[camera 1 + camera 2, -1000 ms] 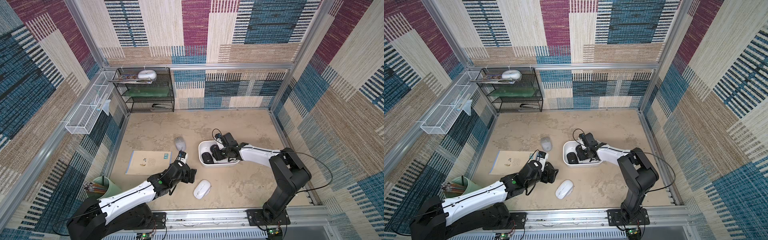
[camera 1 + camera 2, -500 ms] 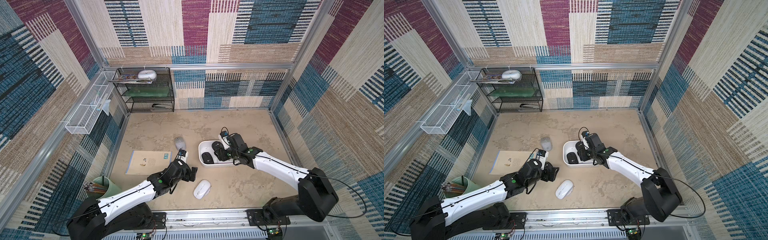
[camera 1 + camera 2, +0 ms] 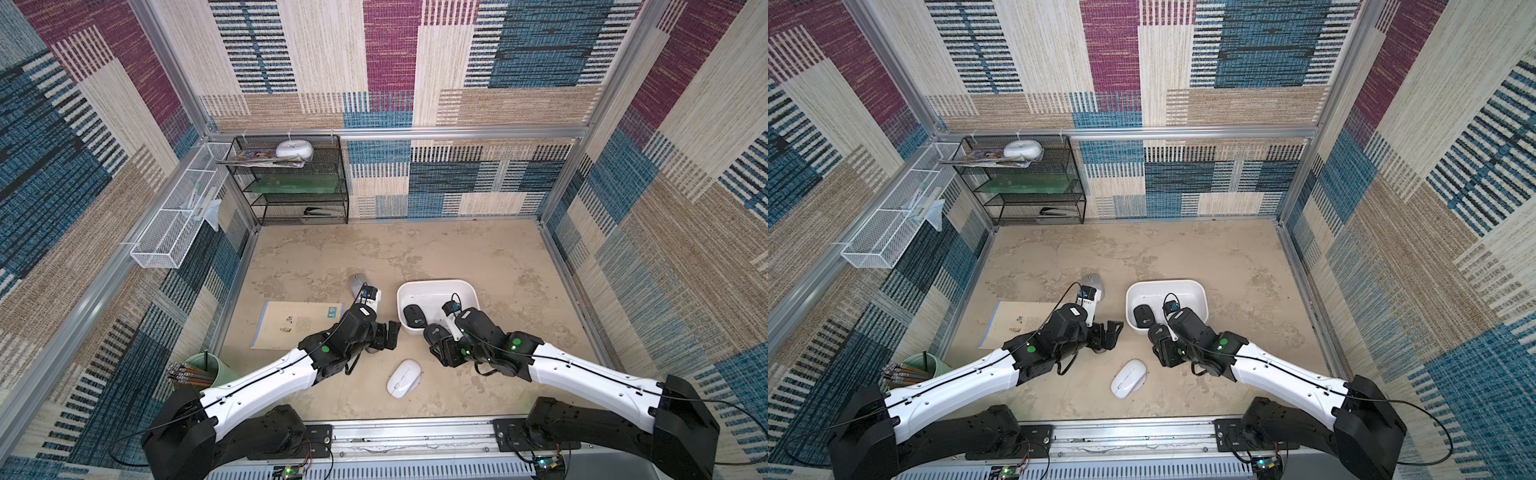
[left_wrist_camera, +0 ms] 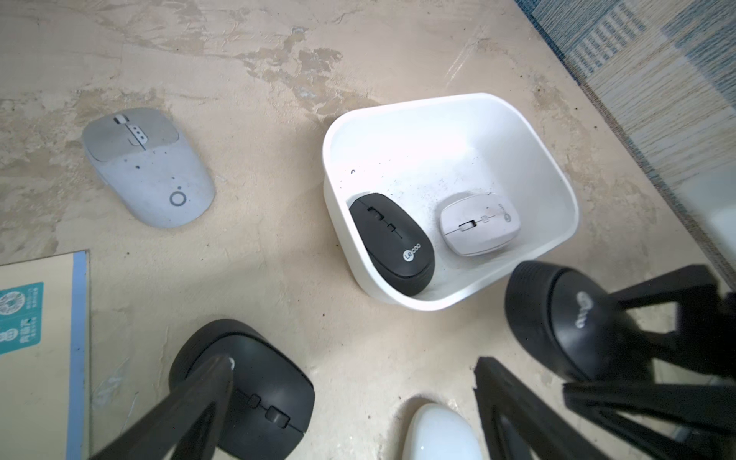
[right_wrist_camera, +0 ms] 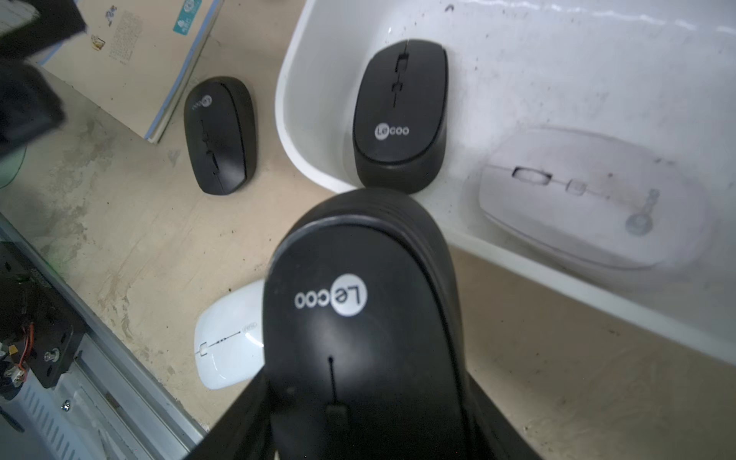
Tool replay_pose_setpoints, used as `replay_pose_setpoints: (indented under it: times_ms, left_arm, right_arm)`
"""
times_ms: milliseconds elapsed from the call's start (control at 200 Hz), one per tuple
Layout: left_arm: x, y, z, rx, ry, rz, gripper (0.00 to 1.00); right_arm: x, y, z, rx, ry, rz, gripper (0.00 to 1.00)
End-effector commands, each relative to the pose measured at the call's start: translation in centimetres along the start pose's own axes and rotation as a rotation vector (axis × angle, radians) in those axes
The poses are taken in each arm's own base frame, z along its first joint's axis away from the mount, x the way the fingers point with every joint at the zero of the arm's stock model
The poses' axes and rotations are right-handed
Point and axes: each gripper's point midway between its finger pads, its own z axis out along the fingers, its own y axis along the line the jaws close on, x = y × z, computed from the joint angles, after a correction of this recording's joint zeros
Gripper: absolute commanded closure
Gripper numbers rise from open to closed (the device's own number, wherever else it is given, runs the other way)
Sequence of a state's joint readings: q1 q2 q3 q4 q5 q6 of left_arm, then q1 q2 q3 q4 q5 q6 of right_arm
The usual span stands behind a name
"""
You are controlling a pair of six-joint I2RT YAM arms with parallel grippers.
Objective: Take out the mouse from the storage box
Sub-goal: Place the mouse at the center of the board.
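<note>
The white storage box (image 3: 436, 284) (image 3: 1163, 283) sits right of centre on the table. Inside it lie a black mouse (image 3: 413, 314) (image 4: 392, 243) (image 5: 400, 115) and a pale white mouse (image 4: 480, 223) (image 5: 589, 199). My right gripper (image 3: 442, 349) (image 3: 1165, 351) (image 5: 358, 398) is shut on another black mouse (image 3: 434, 332) (image 4: 557, 318) (image 5: 358, 310). It holds that mouse in the air just outside the box's near rim. My left gripper (image 3: 384, 334) (image 4: 350, 382) stands open left of the box, holding nothing, with one finger over a black mouse (image 4: 255, 390) (image 5: 219, 135) on the table.
A white mouse (image 3: 404, 377) (image 3: 1128, 378) lies near the front edge between the arms. A grey mouse (image 3: 356, 284) (image 4: 147, 167) lies left of the box. A booklet (image 3: 297, 324) and a green pencil cup (image 3: 203, 368) are at the left. A black rack (image 3: 299, 183) and a wire basket (image 3: 178, 216) stand at the back left.
My right arm has drawn back from inside the box toward the front, carrying the black mouse out over the near rim. The left arm has barely moved.
</note>
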State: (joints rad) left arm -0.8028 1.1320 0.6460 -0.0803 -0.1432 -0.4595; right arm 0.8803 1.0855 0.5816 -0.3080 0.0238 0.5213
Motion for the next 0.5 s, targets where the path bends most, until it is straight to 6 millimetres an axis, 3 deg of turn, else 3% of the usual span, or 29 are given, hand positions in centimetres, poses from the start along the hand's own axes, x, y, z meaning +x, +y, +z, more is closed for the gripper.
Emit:
replay_pose_setpoints:
  times_ms: [0, 225, 411, 496]
  left_arm:
    - [1.1, 0.2, 0.0, 0.000, 0.057, 0.005, 0.01]
    - [-1.9, -2.4, 0.5, 0.047, 0.087, 0.058, 0.00]
    - [-2.4, -3.6, 2.0, 0.042, 0.220, 0.133, 0.01]
    - [-2.6, -4.7, 2.9, 0.079, 0.245, 0.137, 0.01]
  right_arm:
    - [1.5, -0.7, 0.3, 0.033, -0.001, 0.081, 0.53]
    - [3.0, -1.9, 0.9, 0.063, 0.003, 0.101, 0.51]
    - [4.1, -2.5, 2.3, 0.072, 0.012, 0.136, 0.48]
    - [4.5, -2.7, 2.5, 0.074, 0.020, 0.135, 0.41]
